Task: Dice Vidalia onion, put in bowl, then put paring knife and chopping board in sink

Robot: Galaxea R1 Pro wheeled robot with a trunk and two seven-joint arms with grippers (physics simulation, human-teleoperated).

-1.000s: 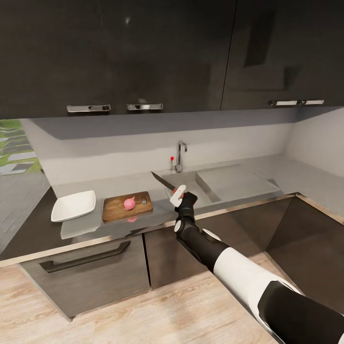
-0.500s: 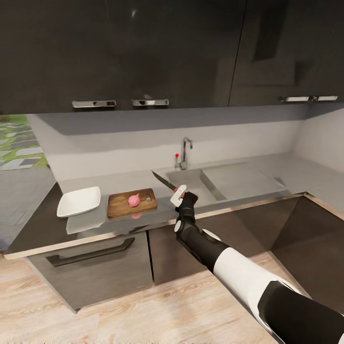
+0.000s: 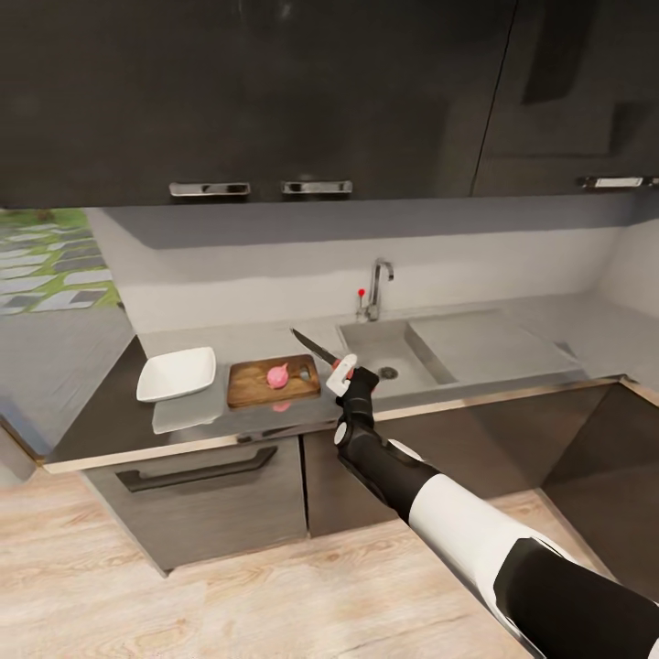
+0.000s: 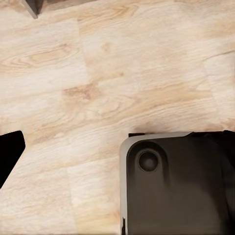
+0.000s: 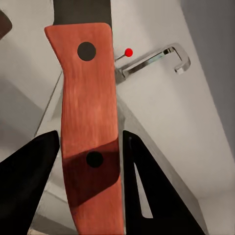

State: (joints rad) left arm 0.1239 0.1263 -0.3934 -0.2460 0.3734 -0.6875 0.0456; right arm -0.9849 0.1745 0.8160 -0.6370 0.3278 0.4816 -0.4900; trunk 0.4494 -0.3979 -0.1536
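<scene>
- Aloft over the desk's [image 3: 183,416] front edge, the paring knife [image 3: 316,348] is clamped in the right pincer [image 3: 345,373], its dark pointed blade slanting up and away toward the chopping board [image 3: 273,380]; the right wrist view shows a reddish-brown wooden handle [image 5: 89,132] with two dark rivets, squeezed between the two dark fingers [image 5: 147,191].
- Whole and undiced, the pinkish-red Vidalia onion [image 3: 277,373] sits near the middle of the dark brown board, beside its oblong slot handle.
- Just beside the board, on the side away from the sink [image 3: 389,352], rests the white square bowl [image 3: 178,373]; nothing can be made out inside it.
- Steel basin with a round dark drain [image 3: 388,372], flat drainboard [image 3: 485,343] and curved chrome tap [image 3: 377,286] with a red knob lies behind the right arm.
- Blade tip is cut off at the edge of the right wrist view; the tap [image 5: 152,59] and its red knob show past the handle.
- Left pincer's state cannot be told: its wrist view shows pale wood floor [image 4: 98,98], a dark rounded piece of the robot's body [image 4: 176,186] and a black sliver at one edge.
- Dark glossy wall cabinets [image 3: 275,91] with metal handles hang above; dark grey base cabinets stand below the desk.
</scene>
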